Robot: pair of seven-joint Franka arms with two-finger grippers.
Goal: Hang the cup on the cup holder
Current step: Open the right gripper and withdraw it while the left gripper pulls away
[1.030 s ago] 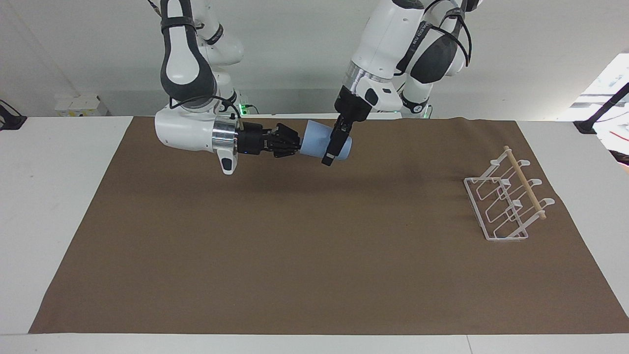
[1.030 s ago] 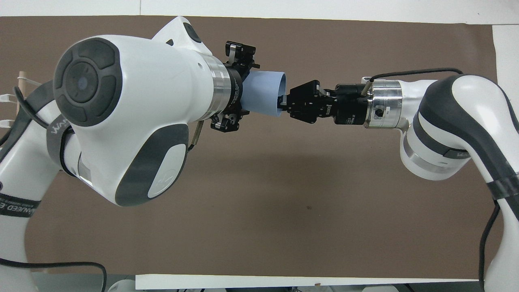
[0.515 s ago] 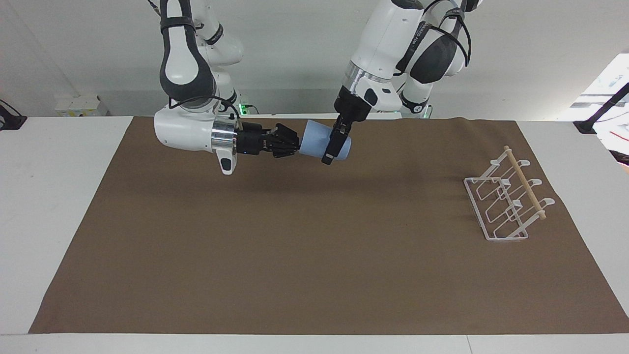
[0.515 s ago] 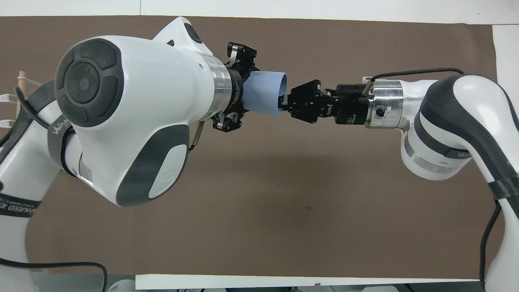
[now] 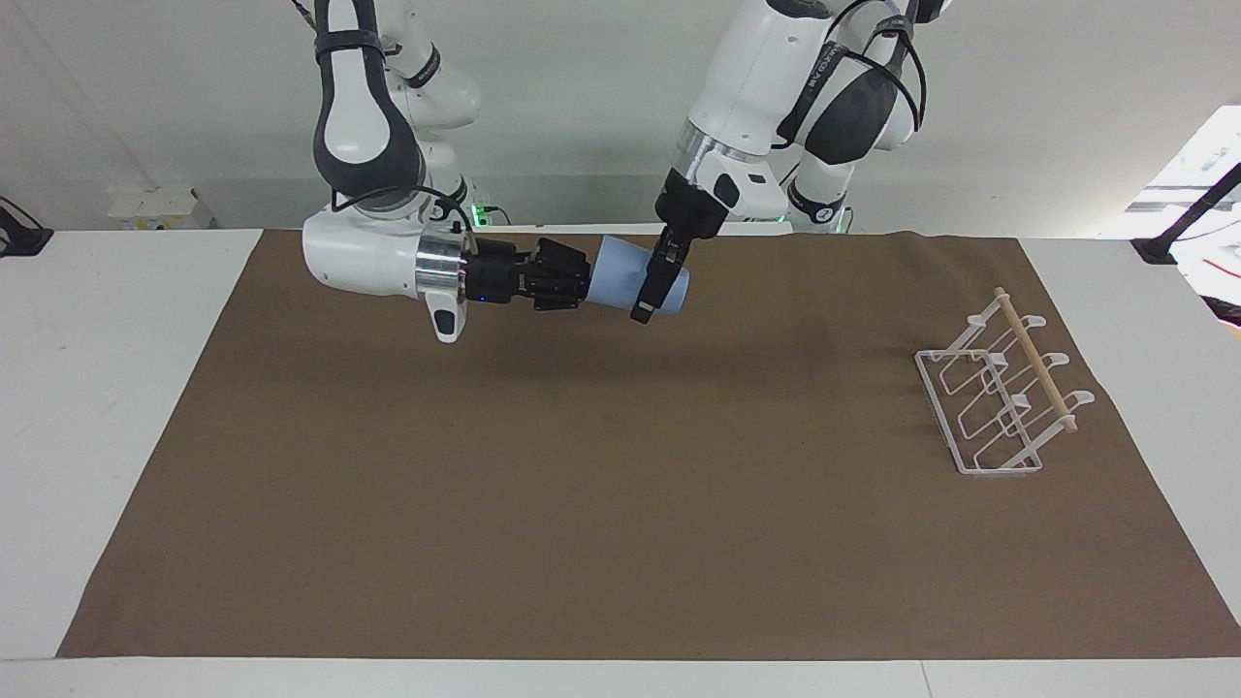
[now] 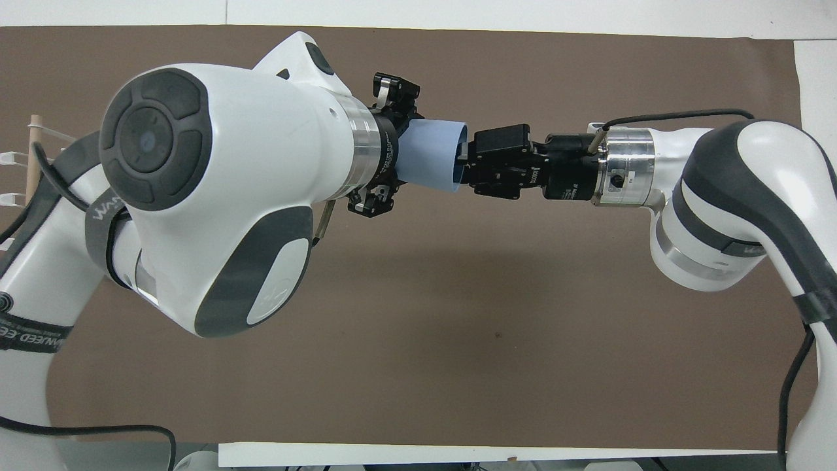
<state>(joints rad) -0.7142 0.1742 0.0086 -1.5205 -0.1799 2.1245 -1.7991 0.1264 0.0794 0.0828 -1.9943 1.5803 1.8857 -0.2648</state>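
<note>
The light-blue cup (image 5: 620, 274) (image 6: 431, 157) hangs on its side in the air, over the half of the cloth farther from the robots. My left gripper (image 5: 652, 291) (image 6: 386, 149) comes down from above and is shut on the cup's body. My right gripper (image 5: 585, 274) (image 6: 467, 163) reaches in level at the cup's wide rim; it stands open with its fingertips still at the rim. The white wire cup holder (image 5: 999, 397) with its wooden dowel stands on the cloth toward the left arm's end of the table. In the overhead view only part of the dowel and some white hooks show.
A brown cloth (image 5: 582, 485) covers most of the white table (image 5: 97, 388). Both arms cross above the strip of cloth nearest the robots. The large left arm hides much of that end in the overhead view.
The left gripper closed on the cup's body. The right gripper, shut on the rim before, has now opened. Cup and both grippers have stayed at about the same height.
</note>
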